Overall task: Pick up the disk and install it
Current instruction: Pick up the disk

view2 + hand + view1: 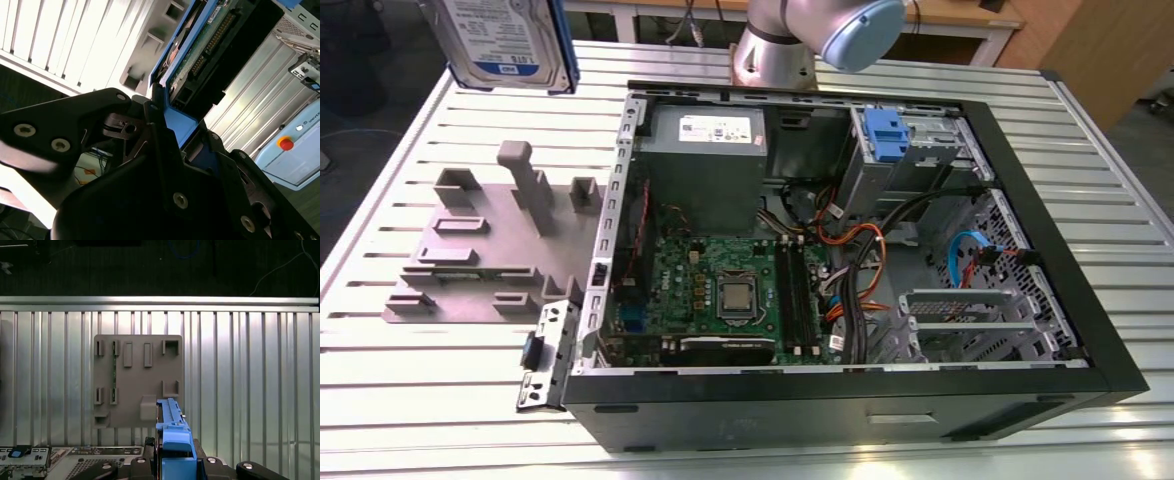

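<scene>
The disk (500,40) hangs high above the table at the exterior view's left, beyond the grey holder block. Its white-and-blue label faces the camera and blue carrier rails run along its sides. In the second wrist view my gripper (172,120) is shut on the blue carrier, and the disk's (210,30) green circuit-board side shows just beyond the fingers. In the first wrist view the disk (172,427) shows edge-on, clamped in the gripper (175,460), above the near edge of the holder block.
The grey slotted holder block (494,250) (137,380) lies on the ribbed metal table (454,400). An open computer case (1067,230) stands at the exterior view's right, with a blue caddy (887,135) in its drive bay, a motherboard and cables. The arm's base (781,50) stands behind the case.
</scene>
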`<state>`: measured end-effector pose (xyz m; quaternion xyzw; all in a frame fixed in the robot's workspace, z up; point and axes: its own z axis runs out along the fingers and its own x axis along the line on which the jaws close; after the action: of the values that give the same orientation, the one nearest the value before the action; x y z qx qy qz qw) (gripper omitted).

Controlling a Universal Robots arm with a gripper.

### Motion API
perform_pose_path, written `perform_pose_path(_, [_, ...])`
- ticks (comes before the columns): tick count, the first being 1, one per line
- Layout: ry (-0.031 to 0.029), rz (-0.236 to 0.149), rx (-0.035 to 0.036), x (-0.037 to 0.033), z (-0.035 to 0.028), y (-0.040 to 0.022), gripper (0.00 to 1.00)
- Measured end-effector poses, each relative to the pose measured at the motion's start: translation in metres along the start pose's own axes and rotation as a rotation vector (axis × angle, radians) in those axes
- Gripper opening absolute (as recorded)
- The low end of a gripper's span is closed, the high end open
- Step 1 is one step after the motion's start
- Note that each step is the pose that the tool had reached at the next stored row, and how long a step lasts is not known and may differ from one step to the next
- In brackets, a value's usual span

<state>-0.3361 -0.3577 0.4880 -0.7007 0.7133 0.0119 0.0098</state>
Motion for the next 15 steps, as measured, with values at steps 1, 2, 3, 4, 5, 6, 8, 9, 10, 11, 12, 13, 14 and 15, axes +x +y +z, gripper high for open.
perform_pose_path(1, [0.0000,0.000,0.0000,0.0000,0.0000,-0.0008,0.37])
perform_pose_path(2, [0.0000,0.000,0.0000,0.0000,0.0000,-0.0016,0.37])
perform_pose_path(3, [0.0001,0.000,0.0000,-0.0001,0.0000,-0.0025,0.37])
perform_pose_path(4, [0.0000,0.000,-0.0001,-0.0001,0.0000,-0.0034,0.37])
perform_pose_path(5, [0.0000,0.000,0.0000,-0.0001,0.0000,-0.0042,0.37])
perform_pose_path(6, [0.0000,0.000,0.0000,-0.0001,0.0000,-0.0051,0.37])
perform_pose_path(8, [0.0000,0.000,0.0000,-0.0001,0.0000,-0.0068,0.37])
perform_pose_path(9, [0.0001,0.000,-0.0001,-0.0001,-0.0001,-0.0077,0.37])
perform_pose_path(10, [0.0000,0.000,0.0000,-0.0001,0.0000,-0.0085,0.37])
perform_pose_path(11, [0.0000,0.000,0.0000,-0.0002,0.0000,-0.0093,0.37])
perform_pose_path(12, [0.0000,0.000,0.0000,-0.0002,0.0000,-0.0104,0.37])
perform_pose_path(13, [0.0001,0.000,0.0000,-0.0002,-0.0001,-0.0114,0.37])
perform_pose_path(14, [0.0000,0.000,0.0000,-0.0002,-0.0001,-0.0121,0.37])
perform_pose_path(15, [0.0000,0.000,0.0000,-0.0002,0.0000,-0.0127,0.37])
